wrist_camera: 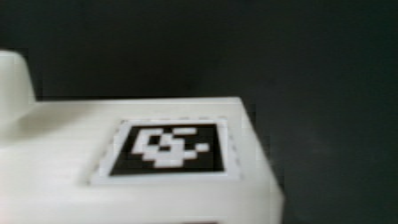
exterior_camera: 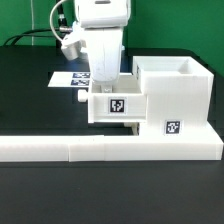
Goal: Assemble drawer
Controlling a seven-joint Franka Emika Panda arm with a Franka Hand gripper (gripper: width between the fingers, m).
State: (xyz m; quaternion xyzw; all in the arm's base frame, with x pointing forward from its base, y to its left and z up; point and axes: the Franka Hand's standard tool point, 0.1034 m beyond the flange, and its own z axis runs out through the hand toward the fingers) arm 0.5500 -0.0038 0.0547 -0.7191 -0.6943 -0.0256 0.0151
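Observation:
The tall white case (exterior_camera: pixel 172 85) of the drawer stands at the exterior view's right, open on top, with a square tag low on its front. A small white tray (exterior_camera: pixel 117 106) with a square tag on its front sits against the case's left side. My gripper (exterior_camera: pixel 104 88) reaches straight down onto the tray; its fingertips are hidden behind the tray's front wall and seem closed on it. The wrist view shows at its lower left a white face (wrist_camera: pixel 107 190) and its tag (wrist_camera: pixel 169 148), very close and blurred. No second tray shows.
The long low white L-shaped border wall (exterior_camera: pixel 100 150) runs along the front, just before the tray and the case. The marker board (exterior_camera: pixel 72 78) lies on the black table behind the arm. Black table (exterior_camera: pixel 30 105) shows to the exterior view's left.

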